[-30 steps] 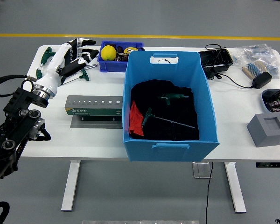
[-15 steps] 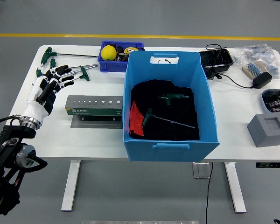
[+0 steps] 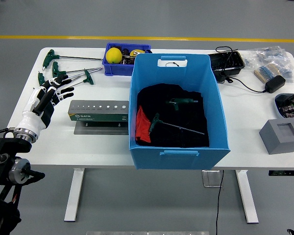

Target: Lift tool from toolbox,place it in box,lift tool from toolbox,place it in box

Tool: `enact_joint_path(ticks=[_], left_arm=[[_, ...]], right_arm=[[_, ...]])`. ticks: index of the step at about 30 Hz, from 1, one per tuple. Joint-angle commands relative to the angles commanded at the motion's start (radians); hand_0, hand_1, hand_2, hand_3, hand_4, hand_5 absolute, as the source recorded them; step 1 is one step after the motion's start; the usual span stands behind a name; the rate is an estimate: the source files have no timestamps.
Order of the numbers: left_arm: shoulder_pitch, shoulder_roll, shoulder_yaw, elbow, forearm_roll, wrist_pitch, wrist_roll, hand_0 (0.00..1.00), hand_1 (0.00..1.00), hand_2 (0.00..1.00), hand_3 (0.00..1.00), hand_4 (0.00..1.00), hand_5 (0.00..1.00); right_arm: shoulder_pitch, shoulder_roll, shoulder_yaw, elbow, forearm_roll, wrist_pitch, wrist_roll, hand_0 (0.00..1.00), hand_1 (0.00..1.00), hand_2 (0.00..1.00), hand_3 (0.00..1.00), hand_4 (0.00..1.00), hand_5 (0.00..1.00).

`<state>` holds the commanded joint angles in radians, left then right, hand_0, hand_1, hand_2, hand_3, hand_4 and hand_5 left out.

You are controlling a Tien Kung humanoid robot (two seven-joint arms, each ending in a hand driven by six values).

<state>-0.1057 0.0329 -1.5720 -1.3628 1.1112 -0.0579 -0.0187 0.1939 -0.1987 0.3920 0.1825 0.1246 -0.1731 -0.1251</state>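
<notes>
Several green T-handle hex keys point(image 3: 68, 74) lie on the white table point(image 3: 103, 142) at the far left. A grey and green tool holder point(image 3: 99, 111) stands in front of them. The big blue box point(image 3: 178, 110) in the middle holds black cloth and two green-handled tools point(image 3: 179, 102), point(image 3: 172, 125). My left hand point(image 3: 51, 95) hovers at the table's left, just left of the holder and in front of the hex keys, fingers spread and empty. My right hand is out of view.
A small blue bin point(image 3: 121, 59) with a yellow ball stands at the back. At the right are a black tray point(image 3: 227, 62), a charger with cable point(image 3: 273, 83), bagged parts point(image 3: 272, 56) and a grey foam block point(image 3: 282, 136).
My left hand drew back from the far hex keys toward the near left edge, coming down with nothing in it. The tools on the table lie uncovered now.
</notes>
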Motion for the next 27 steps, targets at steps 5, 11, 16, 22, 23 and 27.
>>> enact_joint_path(ticks=[5,11,16,22,23,27], left_arm=[[0.057,-0.007,-0.014,-0.034,-0.022,0.023,-0.063,0.769,0.774,0.862,0.748,0.899,0.699],[0.080,-0.005,-0.022,-0.048,-0.017,0.016,-0.052,0.765,0.771,0.860,0.746,0.891,0.703],[0.079,-0.003,-0.027,-0.057,-0.014,0.014,-0.042,0.762,0.772,0.859,0.753,0.889,0.708],[0.083,0.006,-0.020,-0.061,-0.026,0.013,-0.049,0.804,0.832,0.911,0.798,0.896,0.731],[0.083,0.007,-0.019,-0.061,-0.028,0.012,-0.050,0.804,0.832,0.911,0.798,0.896,0.731],[0.087,0.008,-0.009,-0.059,-0.041,0.006,-0.056,0.804,0.832,0.911,0.798,0.896,0.731]], right_arm=[[-0.001,0.002,-0.002,-0.001,0.002,0.001,0.000,0.683,0.648,0.701,0.555,0.776,0.661],[-0.003,0.004,0.002,-0.001,-0.005,0.000,-0.002,0.684,0.649,0.703,0.555,0.777,0.663],[-0.001,0.004,-0.003,0.000,-0.002,0.000,-0.001,0.683,0.649,0.703,0.556,0.778,0.663],[0.001,0.003,-0.012,0.000,0.009,0.001,0.002,0.685,0.649,0.702,0.555,0.778,0.663],[0.001,0.003,-0.013,0.000,0.010,0.001,0.002,0.685,0.649,0.702,0.555,0.778,0.663],[0.002,0.003,-0.015,0.001,0.012,0.001,0.002,0.685,0.649,0.702,0.555,0.778,0.663]])
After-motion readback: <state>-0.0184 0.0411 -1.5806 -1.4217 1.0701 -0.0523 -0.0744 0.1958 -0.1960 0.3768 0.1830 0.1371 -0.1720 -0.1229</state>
